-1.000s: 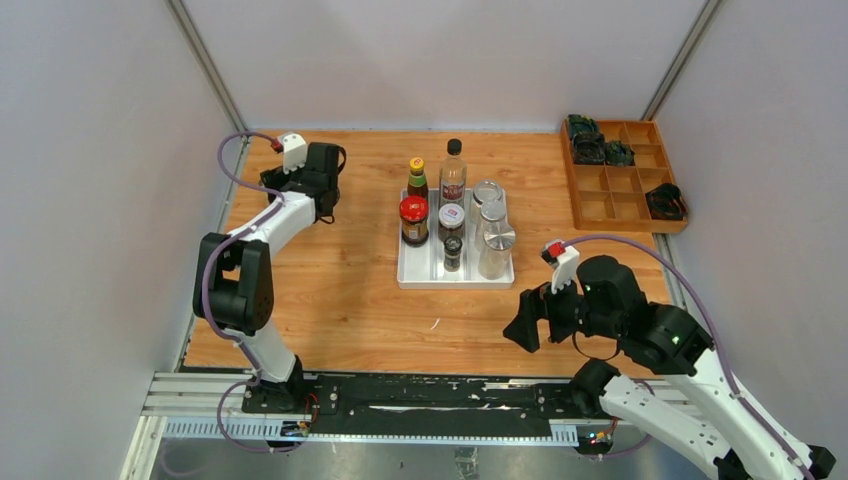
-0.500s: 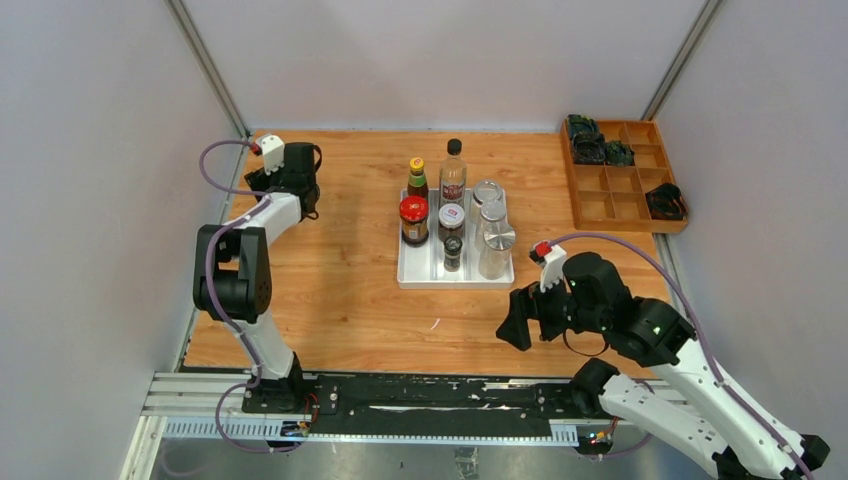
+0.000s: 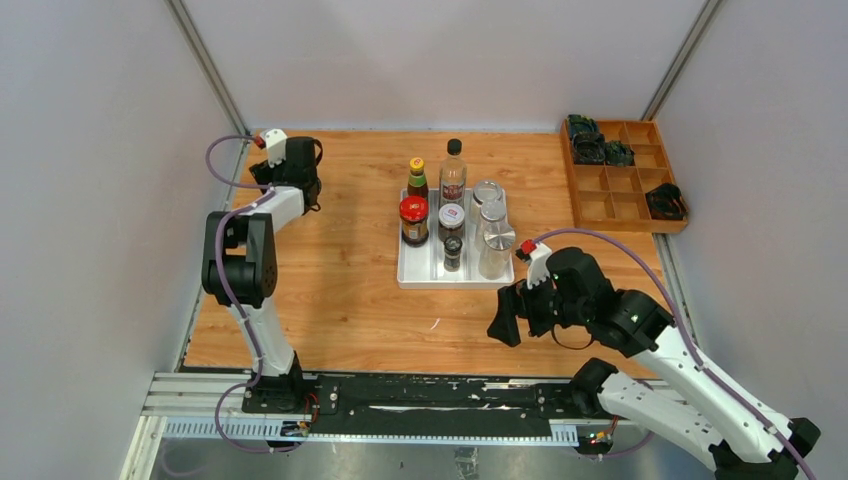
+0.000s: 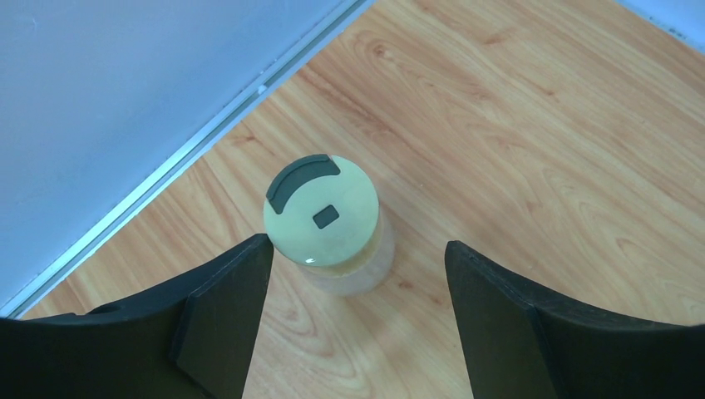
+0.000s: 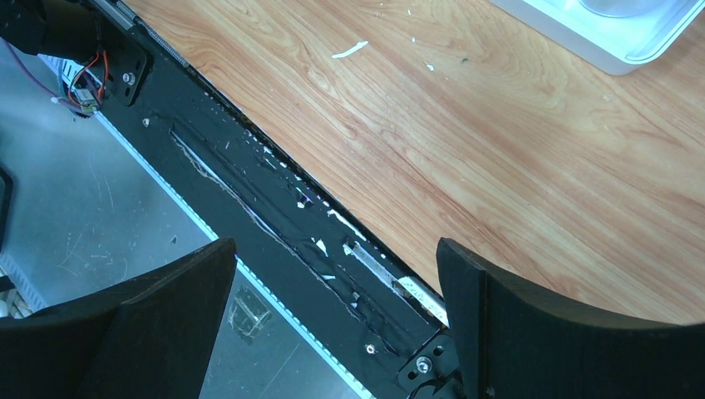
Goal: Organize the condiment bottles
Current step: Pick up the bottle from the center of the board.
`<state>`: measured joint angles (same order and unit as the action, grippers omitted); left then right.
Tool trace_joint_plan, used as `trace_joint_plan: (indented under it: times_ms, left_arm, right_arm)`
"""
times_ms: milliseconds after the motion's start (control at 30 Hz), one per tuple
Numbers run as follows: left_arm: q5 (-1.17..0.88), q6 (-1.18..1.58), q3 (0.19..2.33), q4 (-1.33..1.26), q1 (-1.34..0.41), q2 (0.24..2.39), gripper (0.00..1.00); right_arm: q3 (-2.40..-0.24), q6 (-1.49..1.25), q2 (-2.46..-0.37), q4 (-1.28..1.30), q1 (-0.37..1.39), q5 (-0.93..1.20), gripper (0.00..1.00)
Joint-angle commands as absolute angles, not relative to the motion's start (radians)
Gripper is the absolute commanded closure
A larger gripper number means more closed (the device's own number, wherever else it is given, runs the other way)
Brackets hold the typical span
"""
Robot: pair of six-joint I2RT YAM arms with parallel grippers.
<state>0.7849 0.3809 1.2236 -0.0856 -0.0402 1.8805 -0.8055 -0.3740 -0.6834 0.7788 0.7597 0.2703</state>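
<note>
A small clear shaker with a pale lid [image 4: 322,212] stands alone on the wood by the wall in the left wrist view. My left gripper [image 4: 356,258] [image 3: 303,190] hangs open over it, its left finger [image 4: 224,316] close beside the lid; the arm hides this shaker from above. The other condiment bottles stand in a white tray [image 3: 420,280]: a red-lidded jar [image 3: 413,220], a yellow-capped bottle [image 3: 416,178], a tall black-capped bottle [image 3: 453,172], silver-lidded jars [image 3: 497,250] and a small dark shaker [image 3: 452,252]. My right gripper [image 3: 505,315] [image 5: 332,249] is open and empty over the table's near edge.
A wooden compartment box [image 3: 625,180] with dark objects sits at the back right. A white scrap [image 3: 435,324] lies on the wood in front of the tray. The black base rail [image 5: 274,199] runs under the right gripper. Walls close in on both sides.
My left gripper has swung left toward the back-left corner and its jaws have narrowed slightly. My right gripper has drifted left along the near edge.
</note>
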Motion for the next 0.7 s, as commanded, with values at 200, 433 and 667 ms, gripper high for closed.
trace_joint_plan:
  times_ms: [200,433,667]
  left_arm:
    - [0.855,0.377,1.268,-0.131,-0.013,1.910,0.20]
    - [0.851,0.375,1.276,-0.124,-0.003,1.917,0.22]
    - [0.833,0.376,1.304,-0.116,0.047,1.939,0.23]
  right_arm:
    - [-0.778,-0.357,-0.719,0.739,0.774,0.298,0.04]
    - [-0.777,-0.356,-0.735,0.730,0.774,0.302,0.04]
    - [-0.782,-0.354,-0.742,0.730,0.774,0.302,0.04]
